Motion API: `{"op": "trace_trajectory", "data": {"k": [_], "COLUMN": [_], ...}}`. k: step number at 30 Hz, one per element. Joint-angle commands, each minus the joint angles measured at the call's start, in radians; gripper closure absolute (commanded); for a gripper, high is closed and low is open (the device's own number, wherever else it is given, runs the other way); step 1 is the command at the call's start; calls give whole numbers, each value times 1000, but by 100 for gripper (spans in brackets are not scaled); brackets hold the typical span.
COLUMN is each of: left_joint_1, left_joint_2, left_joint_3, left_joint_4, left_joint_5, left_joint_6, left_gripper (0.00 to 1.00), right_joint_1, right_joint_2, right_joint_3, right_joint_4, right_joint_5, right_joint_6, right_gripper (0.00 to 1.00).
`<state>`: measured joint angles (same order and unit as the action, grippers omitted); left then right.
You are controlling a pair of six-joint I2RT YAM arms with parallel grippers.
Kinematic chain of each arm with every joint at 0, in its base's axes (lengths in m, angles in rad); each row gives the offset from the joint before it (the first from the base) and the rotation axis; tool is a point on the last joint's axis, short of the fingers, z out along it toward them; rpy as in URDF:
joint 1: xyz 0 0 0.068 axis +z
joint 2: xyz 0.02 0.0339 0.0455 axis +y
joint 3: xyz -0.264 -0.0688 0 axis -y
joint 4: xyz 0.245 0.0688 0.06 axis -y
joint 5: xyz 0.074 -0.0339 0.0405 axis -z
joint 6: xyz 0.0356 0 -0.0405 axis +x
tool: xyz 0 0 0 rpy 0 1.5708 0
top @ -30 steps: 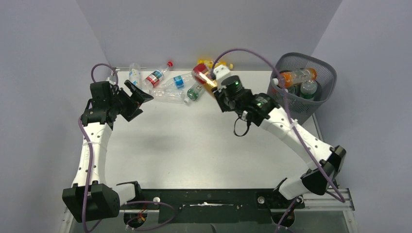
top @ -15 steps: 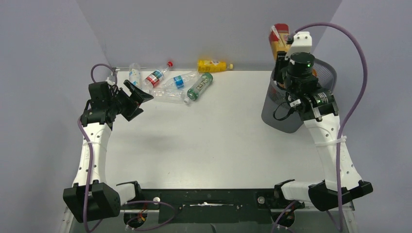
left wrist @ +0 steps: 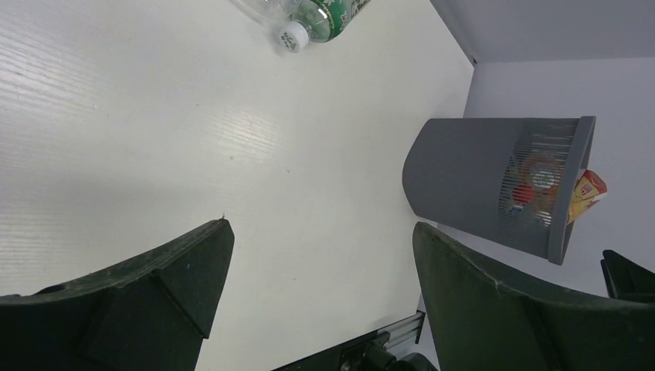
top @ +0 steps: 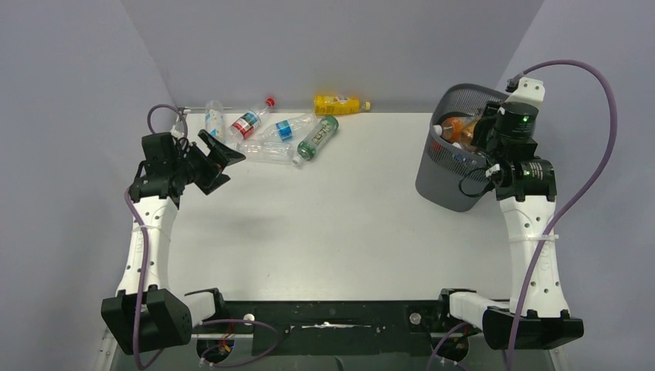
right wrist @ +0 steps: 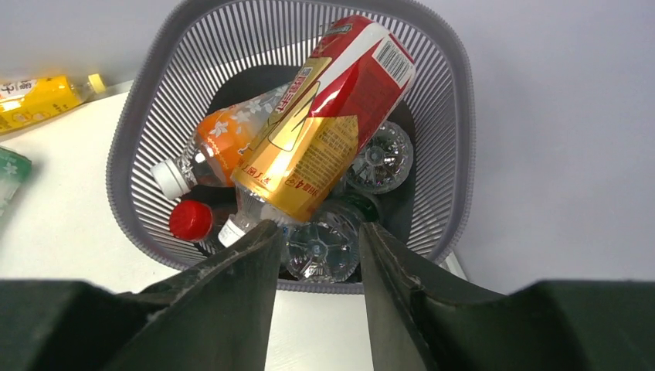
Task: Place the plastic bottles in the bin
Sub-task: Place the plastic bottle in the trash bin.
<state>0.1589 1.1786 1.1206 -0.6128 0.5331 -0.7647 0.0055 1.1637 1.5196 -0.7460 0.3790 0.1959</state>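
Red-gold bottle point(right wrist: 324, 116) rests in the bin point(right wrist: 147, 116) below the right gripper point(right wrist: 318, 226), its jaws slightly apart and empty; the left gripper point(left wrist: 322, 226) is wide open.

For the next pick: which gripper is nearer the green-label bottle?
Left. The left gripper is left of the green-label bottle; the right gripper hangs over the bin.

Flat white table top point(top: 324, 224) with fine linear grain extends below and ahead of the left jaws. A soft light sheen point(left wrist: 247, 131) lies on it ahead of them. Plain pale grey wall panels point(top: 332, 46) enclose three sides, one directly beyond the right jaws. A black metal base rail point(top: 332, 317) sits behind both jaws.
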Motion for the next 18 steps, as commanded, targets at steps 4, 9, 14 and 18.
{"op": "trace_trajectory", "data": {"k": [4,9,14,18], "left_joint_1": [7,5,-35,-161], "left_joint_2": [-18,-23,23,108], "left_joint_3": [-6,-40,-28,76], "left_joint_4": [94,194,249,199], "left_joint_5": [59,128,126,13], "left_joint_6": [18,4,25,98], "left_gripper": [13,10,10,10], "right_joint_1": [-16,-4,85,184], "right_joint_2": [-31,-11,-3,34], "right_joint_3": [40,93,90,124], "right_joint_4": [47,47,94,101], "right_joint_5": [-140,-335,-512,-584], "right_joint_6": [24,22,92,155], "right_gripper": [40,0,2,2]}}
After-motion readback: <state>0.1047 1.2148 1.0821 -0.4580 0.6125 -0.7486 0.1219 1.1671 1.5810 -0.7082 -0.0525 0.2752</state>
